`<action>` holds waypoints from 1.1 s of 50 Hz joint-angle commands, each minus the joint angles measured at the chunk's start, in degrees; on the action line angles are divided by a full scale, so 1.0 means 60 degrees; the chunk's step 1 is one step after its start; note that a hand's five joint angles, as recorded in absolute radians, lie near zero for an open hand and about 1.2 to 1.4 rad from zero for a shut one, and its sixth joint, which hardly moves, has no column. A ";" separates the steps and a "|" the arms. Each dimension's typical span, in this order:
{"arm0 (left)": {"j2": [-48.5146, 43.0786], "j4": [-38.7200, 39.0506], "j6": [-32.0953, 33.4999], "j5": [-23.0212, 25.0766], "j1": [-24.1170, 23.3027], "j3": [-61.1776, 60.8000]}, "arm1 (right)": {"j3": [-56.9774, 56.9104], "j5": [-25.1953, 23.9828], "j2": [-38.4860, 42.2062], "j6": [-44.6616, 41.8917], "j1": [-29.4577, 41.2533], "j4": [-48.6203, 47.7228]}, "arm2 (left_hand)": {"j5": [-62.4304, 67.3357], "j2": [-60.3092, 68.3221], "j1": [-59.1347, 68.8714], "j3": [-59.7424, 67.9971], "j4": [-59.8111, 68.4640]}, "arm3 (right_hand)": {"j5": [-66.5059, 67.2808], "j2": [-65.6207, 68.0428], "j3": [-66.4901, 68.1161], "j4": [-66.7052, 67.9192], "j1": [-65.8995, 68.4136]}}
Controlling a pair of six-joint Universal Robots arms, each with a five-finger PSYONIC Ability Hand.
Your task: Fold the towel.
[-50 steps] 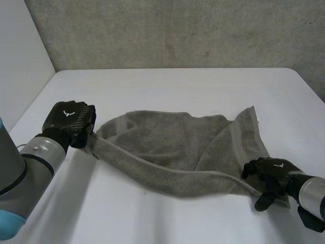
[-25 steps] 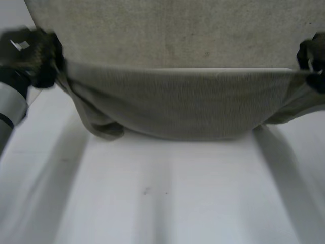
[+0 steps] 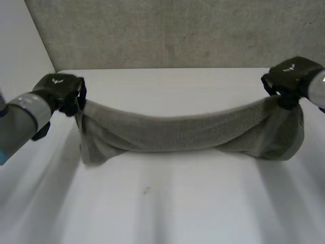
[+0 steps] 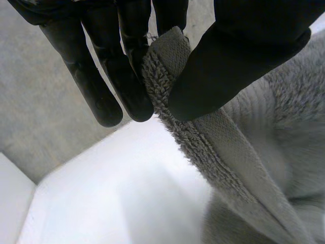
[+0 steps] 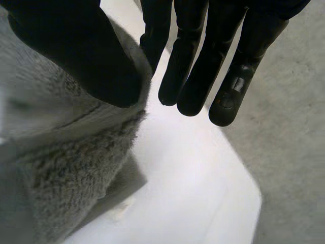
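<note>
A grey towel [image 3: 177,132] hangs stretched between my two hands, sagging in the middle, with its lower part resting on the white table [image 3: 162,203]. My left hand [image 3: 60,91] holds the towel's left end; in the left wrist view its thumb [image 4: 238,56] and fingers [image 4: 127,66] pinch a towel corner [image 4: 167,66]. My right hand [image 3: 292,76] holds the right end; in the right wrist view its thumb [image 5: 76,51] presses on the towel edge [image 5: 66,132].
A grey wall [image 3: 177,30] stands behind the table's far edge. The table's left edge meets a pale wall [image 3: 20,56] beside my left arm. Bare tabletop spreads in front of the towel.
Both hands lifted the towel off the table and spread it wide between them. Since half a second ago they have come lower, and the towel's bottom rests on the table.
</note>
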 commanded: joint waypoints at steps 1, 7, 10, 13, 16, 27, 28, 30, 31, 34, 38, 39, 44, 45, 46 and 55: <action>-0.1192 0.1144 0.0537 -0.0402 -0.0443 0.3560 | -0.2249 0.0791 0.1355 -0.0526 0.0565 -0.2598 | 0.1810 0.1713 0.1970 0.1713 0.1703 | 0.2287 0.2128 0.2029 0.1949 0.4005; -0.1324 0.3993 -0.0163 -0.1162 -0.0838 0.6164 | -0.3568 0.1537 0.1167 -0.0190 0.1047 -0.6792 | 0.1810 0.1713 0.1970 0.1713 0.1703 | 0.2287 0.2128 0.2029 0.1949 0.4005; -0.1076 0.5123 -0.0778 -0.1193 -0.0853 0.6139 | -0.3000 0.1494 0.0611 0.0074 0.1121 -0.8087 | 0.1810 0.1713 0.1970 0.1713 0.1703 | 0.2287 0.2128 0.2029 0.1949 0.4005; -0.0812 0.5537 -0.1320 -0.1193 -0.0809 0.5818 | -0.2340 0.1363 0.0273 0.0279 0.1107 -0.8238 | 0.1810 0.1713 0.1970 0.1713 0.1703 | 0.2287 0.2128 0.2029 0.1949 0.4005; -0.0665 0.5538 -0.1717 -0.1120 -0.0692 0.4942 | -0.1637 0.1216 0.0125 0.0499 0.1136 -0.8180 | 0.1810 0.1713 0.1970 0.1713 0.1703 | 0.2287 0.2128 0.2029 0.1949 0.4005; -0.0709 0.5611 -0.1762 -0.0270 -0.0091 0.1070 | 0.1451 0.0177 0.0052 0.0632 0.0989 -0.6774 | 0.1810 0.1713 0.1970 0.1713 0.1703 | 0.2287 0.2128 0.2029 0.1949 0.4005; -0.0752 0.5669 -0.1704 0.0121 -0.0019 0.0388 | 0.1457 0.0176 0.0052 0.0632 0.0989 -0.6773 | 0.1810 0.1713 0.1970 0.1713 0.1703 | 0.2287 0.2128 0.2029 0.1949 0.4005; -0.0797 0.5773 -0.1616 0.0594 0.0129 -0.0380 | 0.2043 0.0044 0.0110 0.0617 0.0989 -0.6612 | 0.1810 0.1713 0.1970 0.1713 0.1703 | 0.2287 0.2128 0.2029 0.1949 0.4005; -0.0869 0.5918 -0.1471 0.1044 0.0332 -0.1062 | 0.2623 -0.0043 0.0197 0.0617 0.0975 -0.6496 | 0.1810 0.1713 0.1970 0.1713 0.1703 | 0.2287 0.2128 0.2029 0.1949 0.4005; -0.1103 0.6298 -0.0930 0.1879 0.0640 -0.2381 | 0.3649 -0.0103 0.0562 0.0530 0.0960 -0.6232 | 0.1810 0.1713 0.1970 0.1713 0.1703 | 0.2287 0.2128 0.2029 0.1949 0.4005; -0.1280 0.6432 -0.0151 0.2513 0.0758 -0.3324 | 0.4735 -0.0103 0.0740 0.0529 0.0960 -0.5720 | 0.1810 0.1713 0.1970 0.1713 0.1703 | 0.2287 0.2128 0.2029 0.1949 0.4005; -0.1323 0.6432 0.0284 0.2658 0.0816 -0.3673 | 0.4738 -0.0103 0.0740 0.0529 0.0960 -0.5718 | 0.1810 0.1713 0.1970 0.1713 0.1703 | 0.2287 0.2128 0.2029 0.1949 0.4005; -0.1236 0.6227 0.1534 0.2865 0.1169 -0.4291 | 0.5222 -0.0103 0.0550 0.0632 0.0975 -0.5308 | 0.1810 0.1713 0.1970 0.1713 0.1703 | 0.2287 0.2128 0.2029 0.1949 0.4005; -0.1164 0.6067 0.1838 0.2865 0.1357 -0.4407 | 0.5367 -0.0117 0.0419 0.0632 0.0989 -0.5206 | 0.1810 0.1713 0.1970 0.1713 0.1703 | 0.2287 0.2128 0.2029 0.1949 0.4005; -0.1163 0.6066 0.1841 0.2865 0.1359 -0.4409 | 0.5542 -0.0132 0.0258 0.0646 0.0946 -0.5176 | 0.1810 0.1713 0.1970 0.1713 0.1703 | 0.2287 0.2128 0.2029 0.1949 0.4005; -0.0476 0.4487 0.2295 0.3245 0.1755 -0.4511 | 0.6306 -0.0176 -0.0798 0.1130 0.0462 -0.5484 | -0.7173 -0.7269 -0.7013 -0.7269 -0.7279 | 0.2287 0.2128 0.2029 0.1949 0.4005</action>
